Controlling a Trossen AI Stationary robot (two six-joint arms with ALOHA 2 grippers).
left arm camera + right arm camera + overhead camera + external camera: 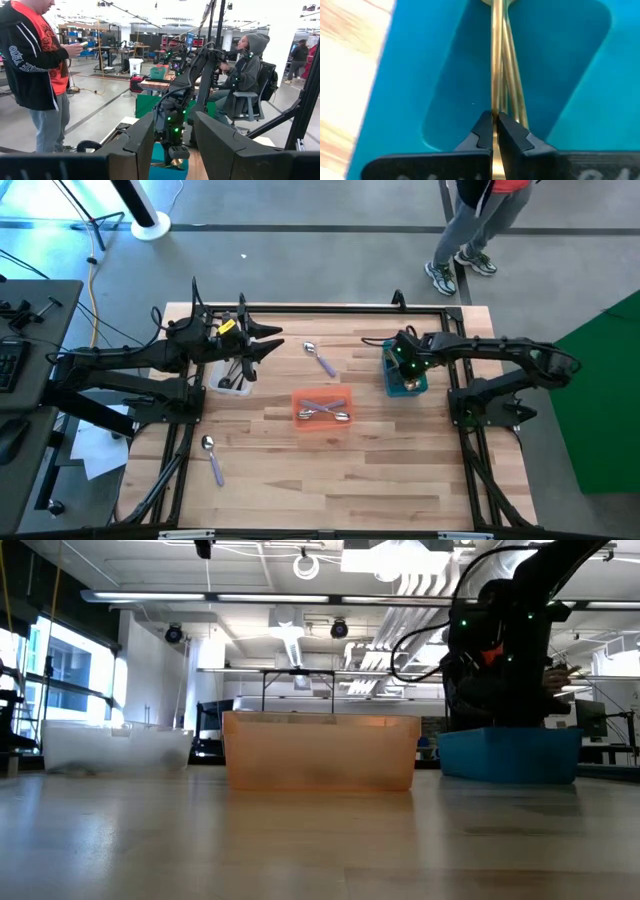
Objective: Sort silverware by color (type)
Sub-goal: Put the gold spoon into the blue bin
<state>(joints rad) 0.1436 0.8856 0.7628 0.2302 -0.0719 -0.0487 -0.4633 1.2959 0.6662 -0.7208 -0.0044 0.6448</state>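
My right gripper (403, 368) points down into the teal bin (418, 386) at the table's right and is shut on a gold spoon (496, 60). Two more gold spoons (516, 95) lie in that bin. My left gripper (272, 346) is open and hovers level beside the clear bin (233, 378), which holds black spoons (240, 370). The orange bin (322, 408) in the middle holds lavender-handled spoons (325, 412). One lavender-handled spoon (320, 359) lies loose on the wood behind the orange bin. Another (212, 457) lies near the table's front left. My right gripper pinches the gold spoon's handle (496, 107) between its two fingertips (482, 131), coming from above and pointing down. The spoon runs on past the fingertips, nearly level and crosswise to them, low in the teal bin. Its bowl end is out of frame, so whether it rests on the bin's floor cannot be told.
The three bins stand in a row across the table's far half, seen edge-on in the low view: the clear bin (115, 748), the orange bin (320, 750) and the teal bin (510, 755). Bare wood fills the near half. One person stands beyond the far edge, and another sits beyond the table's right side.
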